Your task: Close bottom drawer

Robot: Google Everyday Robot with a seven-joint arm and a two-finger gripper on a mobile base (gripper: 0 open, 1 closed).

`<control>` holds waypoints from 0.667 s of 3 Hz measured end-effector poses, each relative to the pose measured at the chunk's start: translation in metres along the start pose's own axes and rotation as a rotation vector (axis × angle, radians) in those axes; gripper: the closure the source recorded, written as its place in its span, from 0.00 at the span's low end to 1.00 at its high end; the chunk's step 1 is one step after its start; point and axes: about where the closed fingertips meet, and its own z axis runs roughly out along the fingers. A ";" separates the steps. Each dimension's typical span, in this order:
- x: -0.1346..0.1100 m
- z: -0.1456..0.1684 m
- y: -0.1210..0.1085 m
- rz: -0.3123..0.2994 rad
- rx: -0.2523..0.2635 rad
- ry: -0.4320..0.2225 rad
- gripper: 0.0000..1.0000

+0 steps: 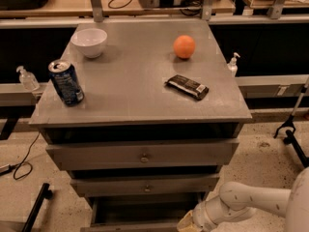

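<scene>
Bottom drawer (135, 224) is being seen pulled out beneath the two upper drawers, at the lower frame edge. Gripper (187, 222) is being held against its right front corner; its grip state cannot be told.

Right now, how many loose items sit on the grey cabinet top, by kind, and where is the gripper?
White round bowl: 1
Blue soda can: 1
Round orange fruit: 1
Dark wrapped snack bar: 1
Total: 4
Gripper: low, by the right front corner of the open grey bottom drawer.
</scene>
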 end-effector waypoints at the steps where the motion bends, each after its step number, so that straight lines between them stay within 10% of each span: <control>1: 0.003 0.009 -0.015 0.018 0.006 0.028 1.00; 2: 0.004 0.009 -0.015 0.018 0.006 0.028 1.00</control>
